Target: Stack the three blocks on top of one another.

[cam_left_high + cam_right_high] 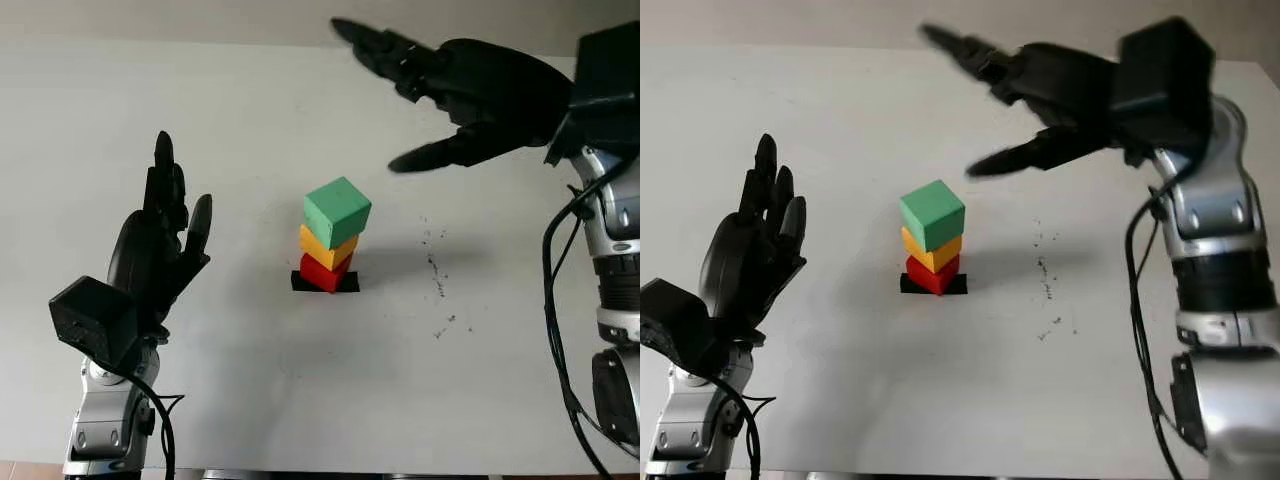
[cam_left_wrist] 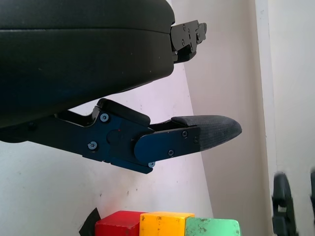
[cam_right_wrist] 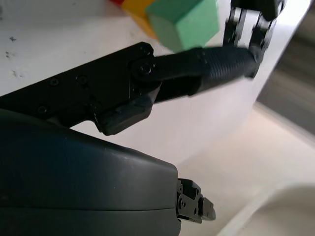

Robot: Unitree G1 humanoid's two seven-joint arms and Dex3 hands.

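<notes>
Green block (image 1: 338, 212) atop yellow block (image 1: 327, 246), atop red block (image 1: 324, 271), slightly twisted stack

I can read no writing, number, label or brand mark anywhere I look. The faces of the green block (image 1: 338, 212), the yellow block (image 1: 327, 247) and the red block (image 1: 325, 271) are plain. The small dark specks on the table (image 1: 436, 268) look like scuffs rather than letters, though they are too small for me to be sure.

3 blocks (image 1: 332, 236), 2 hands (image 1: 160, 245)
</notes>
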